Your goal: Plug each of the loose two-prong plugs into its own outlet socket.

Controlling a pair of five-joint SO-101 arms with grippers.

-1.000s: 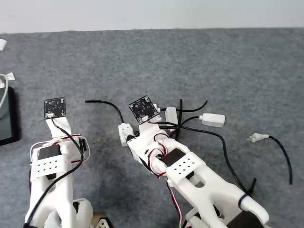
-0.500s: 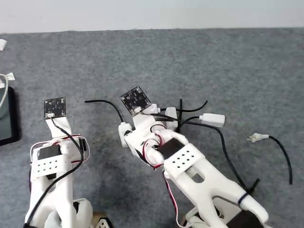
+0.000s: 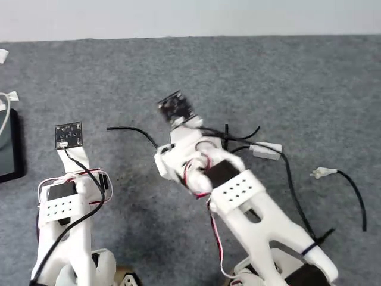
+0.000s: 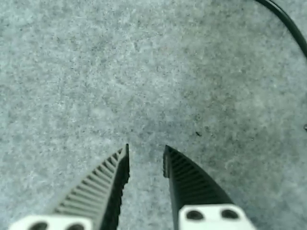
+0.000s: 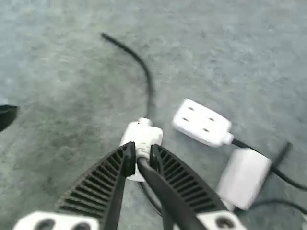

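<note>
Grey matting (image 3: 297,77) is covering the table, and over it the right arm is now stretching farther from its base than a second ago, its wrist having swung forward past the tangle of cords. The right gripper (image 5: 140,155) is clenching a white plug (image 5: 142,134), whose black cord (image 5: 144,76) is trailing away across the mat, with a white outlet socket (image 5: 201,122) lying near it and another loose plug (image 3: 321,173) lying well apart beyond that socket. The left gripper (image 4: 146,160) is hanging where it was, fingers parted over bare mat, grasping nothing.
</note>
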